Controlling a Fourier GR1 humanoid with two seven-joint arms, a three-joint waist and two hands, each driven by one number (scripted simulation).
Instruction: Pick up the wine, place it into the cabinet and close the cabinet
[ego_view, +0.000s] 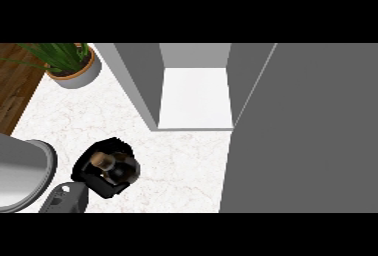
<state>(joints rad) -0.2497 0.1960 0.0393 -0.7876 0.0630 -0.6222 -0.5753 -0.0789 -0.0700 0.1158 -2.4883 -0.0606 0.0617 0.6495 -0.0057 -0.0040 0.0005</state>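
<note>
Bare counter at centre leads to the open cabinet above; its door walls off the right.

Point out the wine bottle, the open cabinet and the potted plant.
wine bottle (102, 161): head view, on its brown top, inside the left hand's (94, 181) curled fingers.
cabinet (196, 100): head view, on its white inner floor.
potted plant (80, 79): head view, on the pot's grey wall.

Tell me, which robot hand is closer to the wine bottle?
Left. The left hand is curled right round the wine bottle, above the counter's top, short of the open cabinet. The right hand shows nowhere in this view.
</note>
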